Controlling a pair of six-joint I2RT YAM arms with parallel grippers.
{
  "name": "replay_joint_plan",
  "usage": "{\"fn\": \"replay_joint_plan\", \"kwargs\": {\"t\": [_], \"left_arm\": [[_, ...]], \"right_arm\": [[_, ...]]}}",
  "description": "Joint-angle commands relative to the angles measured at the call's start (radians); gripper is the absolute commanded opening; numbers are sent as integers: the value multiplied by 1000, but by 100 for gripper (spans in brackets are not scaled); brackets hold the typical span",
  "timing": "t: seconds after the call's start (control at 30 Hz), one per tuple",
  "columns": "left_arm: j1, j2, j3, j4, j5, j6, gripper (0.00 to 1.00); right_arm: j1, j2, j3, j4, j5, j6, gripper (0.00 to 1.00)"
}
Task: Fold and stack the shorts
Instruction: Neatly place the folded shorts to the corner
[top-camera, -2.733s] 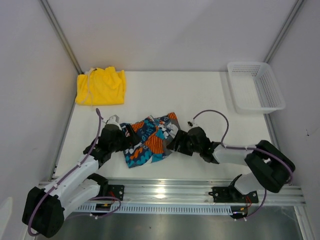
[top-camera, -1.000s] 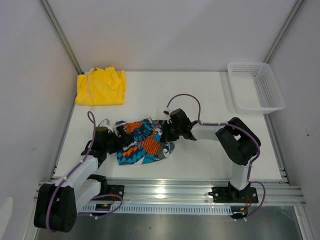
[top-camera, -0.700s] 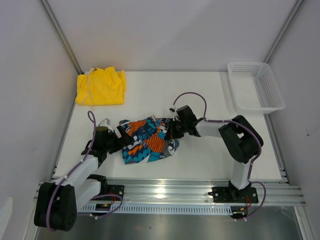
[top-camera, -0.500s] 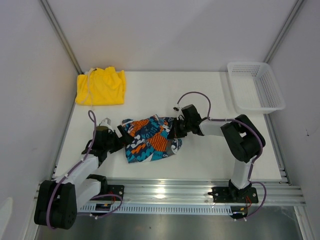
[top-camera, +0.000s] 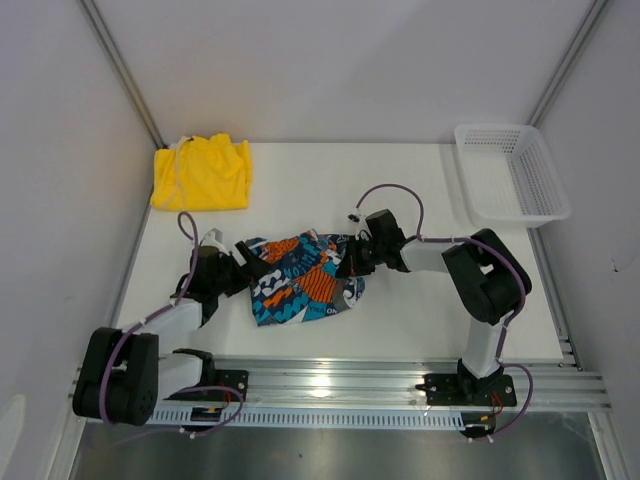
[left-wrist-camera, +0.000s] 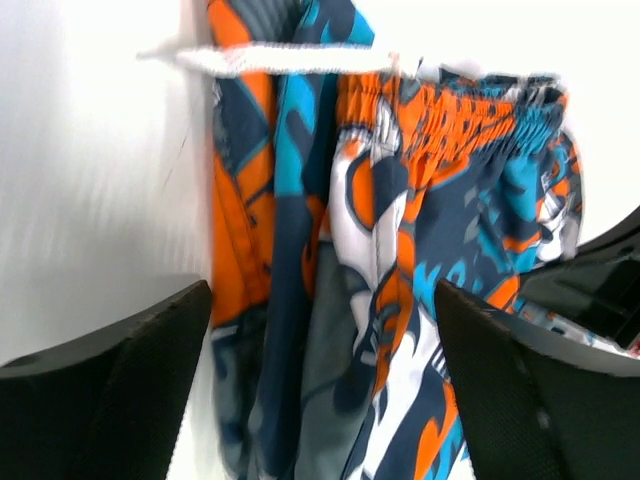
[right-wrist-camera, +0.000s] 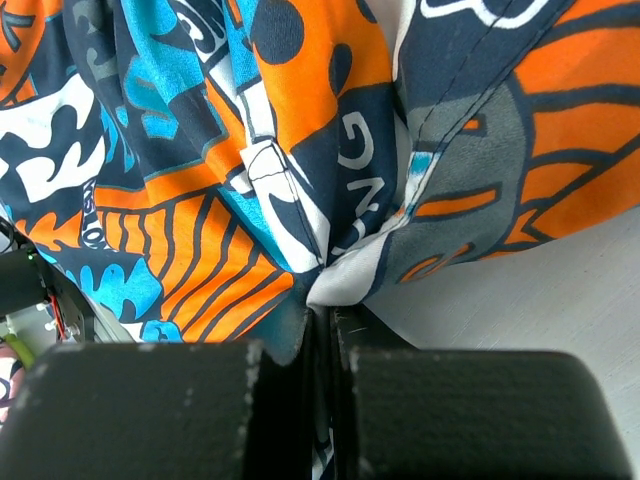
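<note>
Nearest the arm bases, the printed shorts lie crumpled on the near middle of the table, not folded.

The left gripper sits low at the left edge of this pair. In the left wrist view its fingers stand wide apart, and the cloth hangs between and just beyond them with the gathered waistband uppermost. Contact between pads and cloth cannot be confirmed.

The right gripper is at the right edge of the same pair. In the right wrist view its fingers are pressed together on a pinched fold of the printed cloth, close to the table surface.

Farther back, the yellow shorts lie in a compact, roughly square heap at the far left corner, well apart from the printed pair. A white mesh basket stands at the far right corner.
</note>
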Motion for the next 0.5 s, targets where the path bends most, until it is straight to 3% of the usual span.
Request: {"fn": "replay_joint_plan", "kwargs": {"t": [0.0, 0.07, 0.1, 0.13, 0.37, 0.47], "left_arm": [[10, 86, -28, 94, 18, -34, 91], [10, 124, -25, 116, 38, -39, 87], [9, 129, -28, 125, 38, -39, 81], [4, 115, -35, 127, 31, -36, 70], [-13, 115, -35, 120, 12, -36, 39], [-36, 130, -23, 120, -3, -28, 37]], "right_arm": [[-6, 28, -46, -93, 61, -48, 0], [-9, 27, -47, -93, 54, -45, 0], [-11, 27, -49, -93, 50, -45, 0], [-11, 25, -53, -93, 46, -41, 0], [-14, 17, -52, -50, 38, -31, 0], [-6, 11, -43, -50, 43, -21, 0]]}}
